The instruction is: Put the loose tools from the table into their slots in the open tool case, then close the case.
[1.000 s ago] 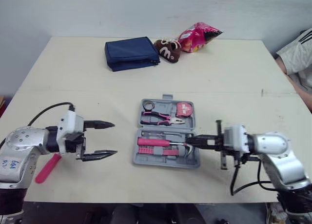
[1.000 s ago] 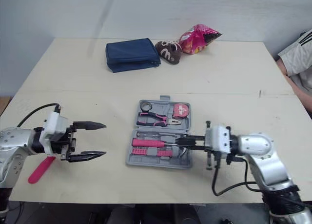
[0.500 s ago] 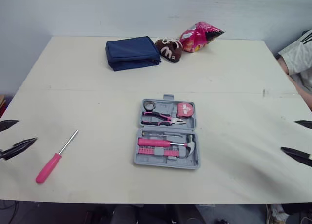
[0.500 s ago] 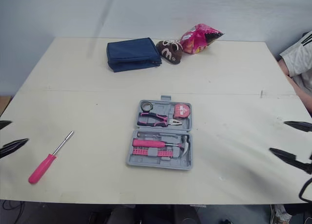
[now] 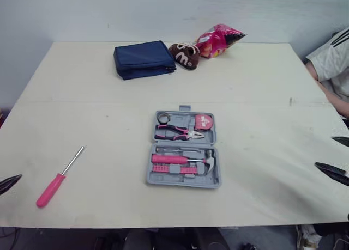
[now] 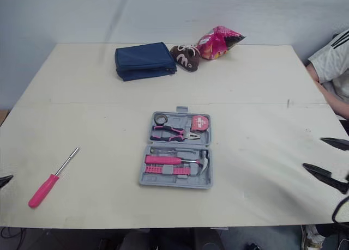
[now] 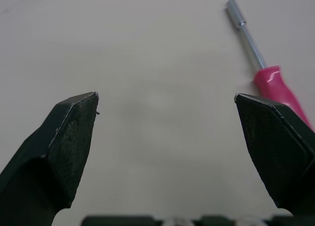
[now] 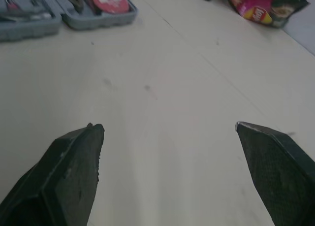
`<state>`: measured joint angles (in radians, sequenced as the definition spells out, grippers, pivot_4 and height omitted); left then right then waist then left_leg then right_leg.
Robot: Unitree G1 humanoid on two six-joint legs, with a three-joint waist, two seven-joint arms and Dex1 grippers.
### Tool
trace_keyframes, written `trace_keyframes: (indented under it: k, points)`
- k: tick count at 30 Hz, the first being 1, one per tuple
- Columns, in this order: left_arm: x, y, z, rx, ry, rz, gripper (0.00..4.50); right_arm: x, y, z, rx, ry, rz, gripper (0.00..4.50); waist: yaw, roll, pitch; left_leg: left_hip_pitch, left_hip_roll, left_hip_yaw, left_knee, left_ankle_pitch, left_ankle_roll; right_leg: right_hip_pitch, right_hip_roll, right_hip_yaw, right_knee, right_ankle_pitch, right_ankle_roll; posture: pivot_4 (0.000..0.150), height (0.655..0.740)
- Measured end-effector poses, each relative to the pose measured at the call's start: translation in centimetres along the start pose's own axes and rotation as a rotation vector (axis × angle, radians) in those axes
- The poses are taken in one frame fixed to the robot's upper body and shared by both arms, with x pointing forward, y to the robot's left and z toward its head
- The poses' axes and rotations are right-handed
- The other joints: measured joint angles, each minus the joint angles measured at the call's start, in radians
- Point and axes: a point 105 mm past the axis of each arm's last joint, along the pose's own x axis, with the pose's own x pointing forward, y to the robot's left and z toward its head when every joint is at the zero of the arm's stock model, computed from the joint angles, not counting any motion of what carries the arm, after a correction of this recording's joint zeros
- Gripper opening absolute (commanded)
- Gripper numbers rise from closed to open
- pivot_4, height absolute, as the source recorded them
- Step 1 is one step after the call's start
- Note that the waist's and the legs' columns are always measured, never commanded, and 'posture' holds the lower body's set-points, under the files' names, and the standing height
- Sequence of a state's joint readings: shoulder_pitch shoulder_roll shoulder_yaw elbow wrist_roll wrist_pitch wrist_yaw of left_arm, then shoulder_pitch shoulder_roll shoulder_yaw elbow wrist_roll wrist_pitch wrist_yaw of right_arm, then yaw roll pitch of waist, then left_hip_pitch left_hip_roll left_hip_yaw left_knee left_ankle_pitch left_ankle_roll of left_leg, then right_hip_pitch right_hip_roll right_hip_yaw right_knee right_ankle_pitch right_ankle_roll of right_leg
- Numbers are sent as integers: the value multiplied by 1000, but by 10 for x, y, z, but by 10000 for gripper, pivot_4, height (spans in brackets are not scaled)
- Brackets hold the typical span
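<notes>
The open grey tool case [image 5: 184, 150] lies at the table's middle, holding pink pliers [image 5: 174, 133], a pink tape measure [image 5: 203, 121], a hammer [image 5: 210, 162] and a pink-handled tool. A loose screwdriver [image 5: 56, 180] with a pink handle lies at the front left. My left gripper [image 7: 167, 137] is open beside the screwdriver [image 7: 268, 73], at the table's left edge, with nothing between its fingers. At the right edge my right gripper [image 6: 328, 160] stands open and empty, well away from the case [image 8: 64, 12].
At the back of the table lie a navy pouch [image 5: 144, 59], a brown toy shoe [image 5: 185, 55] and a pink snack bag [image 5: 218, 40]. A person's arm in a white sleeve [image 5: 327, 56] rests at the right edge.
One second ago the right gripper was shut at the case's hammer slot; it has opened and pulled back to the right edge. The left arm withdrew to the left edge, uncovering the screwdriver.
</notes>
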<state>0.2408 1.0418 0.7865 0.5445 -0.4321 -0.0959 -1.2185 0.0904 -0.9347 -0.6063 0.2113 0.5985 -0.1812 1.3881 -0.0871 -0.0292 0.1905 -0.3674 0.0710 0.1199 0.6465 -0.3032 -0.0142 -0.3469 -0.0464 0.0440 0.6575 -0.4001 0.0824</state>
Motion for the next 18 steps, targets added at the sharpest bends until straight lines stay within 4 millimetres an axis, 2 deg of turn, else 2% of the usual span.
trace_keyframes:
  k: [4,5,9,11,15,18]
  points:
    - [10,-28,12,-46,73,-110,45000,44,23,37,41,-196,53,44746,4,0,0,-4,1,-1,-1,0,-1,-3,1,0,0,0,0,1500,7400]
    - [15,-41,14,-97,99,-147,45000,54,35,49,52,-282,81,44746,4,0,0,-5,1,-1,0,0,-1,-3,1,0,-1,0,0,1500,7400]
    - [22,-71,9,-149,166,-181,45000,75,63,76,59,-447,180,44746,8,0,0,-5,0,-1,1,-1,0,-3,1,0,-2,0,0,1500,7400]
    - [25,-74,3,-143,190,-152,45000,82,76,85,50,-496,236,44746,9,0,0,-3,0,-1,1,0,0,-1,2,0,-3,0,0,1500,7400]
    - [32,-65,-11,-144,241,-43,45000,91,99,90,32,-566,331,44746,11,-1,0,1,0,-2,1,0,0,3,2,0,-2,0,0,1500,7400]
    - [41,-59,-14,-184,237,5,45000,94,107,90,21,-577,372,44746,16,-2,-1,1,-1,-2,1,0,1,4,1,-1,-3,0,0,1500,7400]
